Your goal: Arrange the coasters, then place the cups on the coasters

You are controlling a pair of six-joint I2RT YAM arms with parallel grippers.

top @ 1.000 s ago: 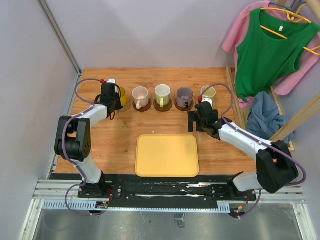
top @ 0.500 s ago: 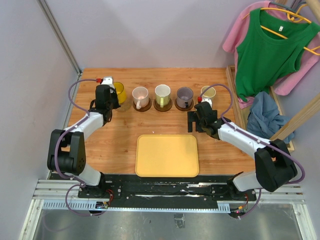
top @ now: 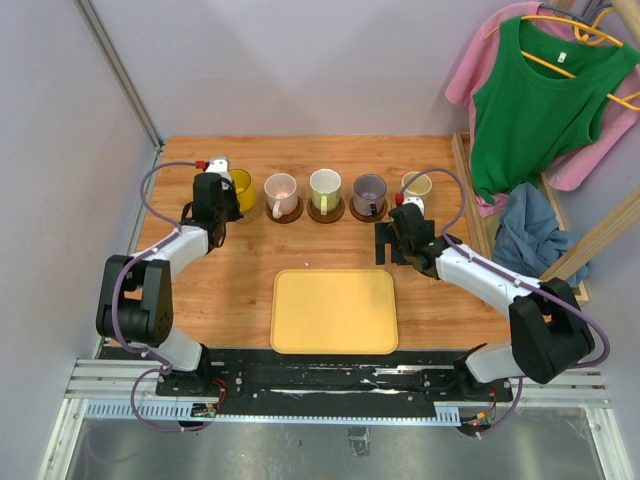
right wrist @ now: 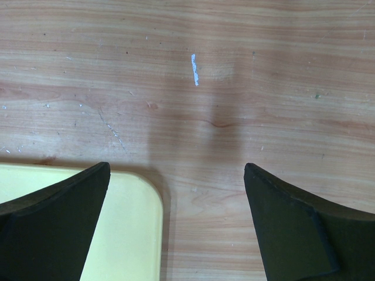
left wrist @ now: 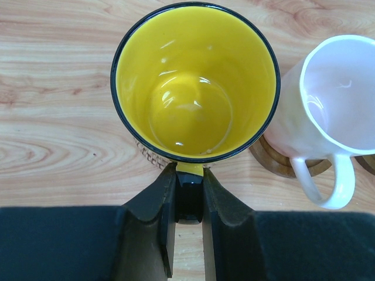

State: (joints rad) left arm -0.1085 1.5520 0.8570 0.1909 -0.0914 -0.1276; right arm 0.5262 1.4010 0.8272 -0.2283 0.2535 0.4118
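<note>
Cups are standing in one row along the far side of the tabletop (top: 230, 290). The pink (top: 280, 188), green-white (top: 325, 185) and purple-grey (top: 369, 190) ones are sitting on dark coasters (top: 286, 213); the cream one (top: 416, 183) is ending the row, its coaster not showing. The left jaws are pinching the yellow cup (left wrist: 193, 88) by its handle over a tan coaster (left wrist: 146, 156); whether it is touching down, I cannot tell. The right jaws are hanging spread wide beside the tray (right wrist: 88, 228). Seemingly only releasing this last cup is remaining.
</note>
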